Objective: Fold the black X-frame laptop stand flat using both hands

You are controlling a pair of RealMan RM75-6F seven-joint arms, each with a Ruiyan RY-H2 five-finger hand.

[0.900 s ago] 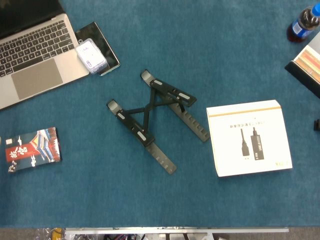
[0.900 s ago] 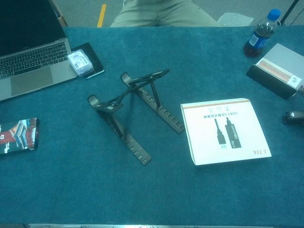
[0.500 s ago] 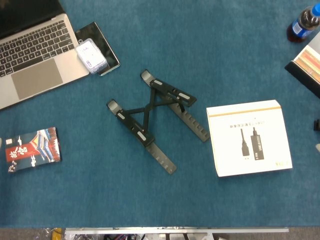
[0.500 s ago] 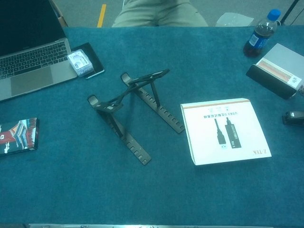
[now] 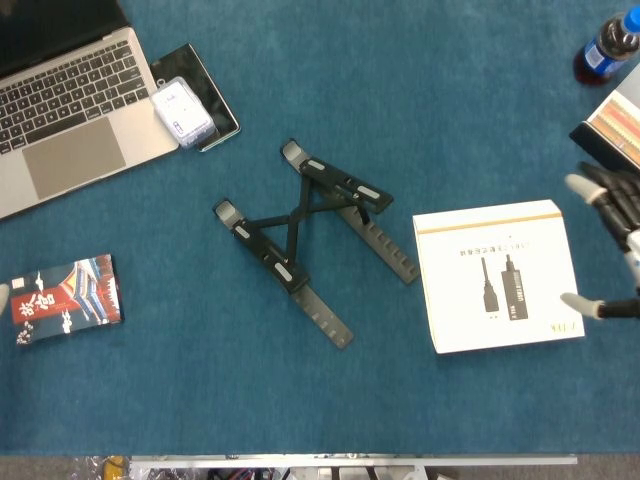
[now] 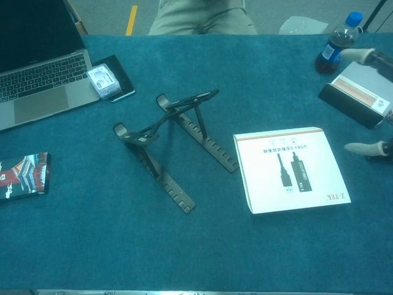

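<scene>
Laptop stand (image 5: 303, 228) sits unfolded on the table (image 5: 400, 100); right hand (image 5: 612, 230) hovers empty, fingers spread; left unseen.

Right hand (image 5: 612, 235), fingers spread, empty

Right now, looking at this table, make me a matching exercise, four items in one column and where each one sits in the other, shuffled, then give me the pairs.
Items:
1. laptop stand
2. laptop
3. soda bottle
4. white box

Places, as seen in the head view:
A. top right corner
B. top left corner
C. middle of the table, propped open
D. right of the stand, lying flat

Pairs: 1-C, 2-B, 3-A, 4-D
</scene>
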